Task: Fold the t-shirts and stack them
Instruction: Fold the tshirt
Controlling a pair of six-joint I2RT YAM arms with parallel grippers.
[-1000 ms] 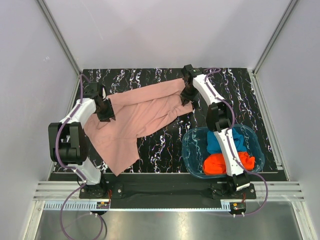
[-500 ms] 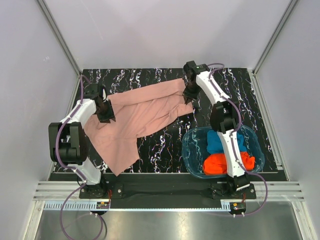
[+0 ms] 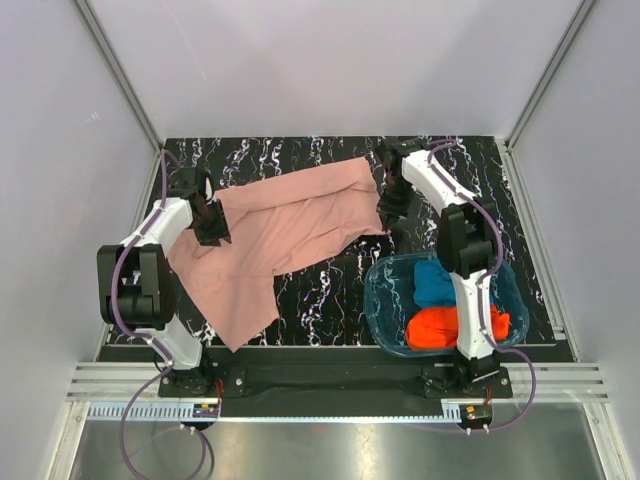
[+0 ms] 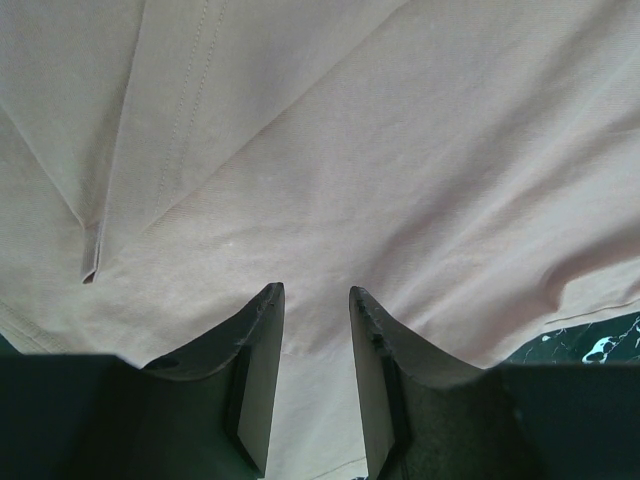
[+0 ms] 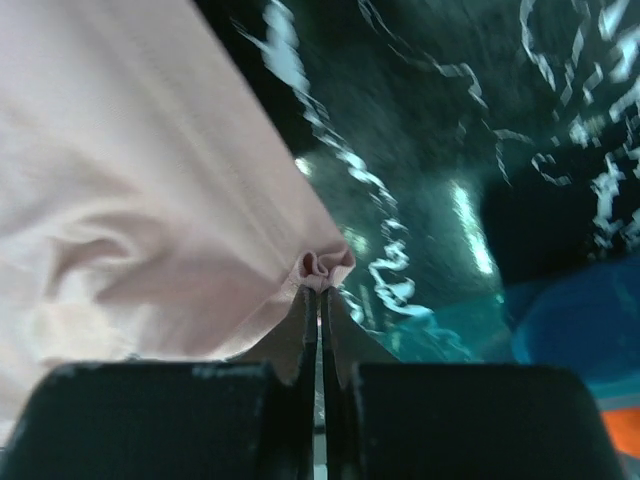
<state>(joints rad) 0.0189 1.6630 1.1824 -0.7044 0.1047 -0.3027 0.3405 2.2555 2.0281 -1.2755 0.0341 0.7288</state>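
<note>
A large dusty-pink t-shirt (image 3: 280,235) lies spread and creased on the black marbled table (image 3: 300,155). My right gripper (image 3: 390,212) is at the shirt's right corner. In the right wrist view it (image 5: 322,290) is shut on a small bunch of the pink cloth (image 5: 150,200). My left gripper (image 3: 210,224) is over the shirt's left edge. In the left wrist view it (image 4: 315,290) is open, with pink cloth (image 4: 350,150) under and between the fingers. A blue t-shirt (image 3: 435,283) and an orange-red t-shirt (image 3: 438,328) lie crumpled in the tub.
A translucent blue plastic tub (image 3: 371,290) stands at the near right of the table, just near of my right gripper; its wall also shows in the right wrist view (image 5: 450,335). Metal frame posts and white walls surround the table.
My right gripper has moved right and toward the near side with the shirt's corner pinched in it, drawing that edge out. The left arm has not moved.
</note>
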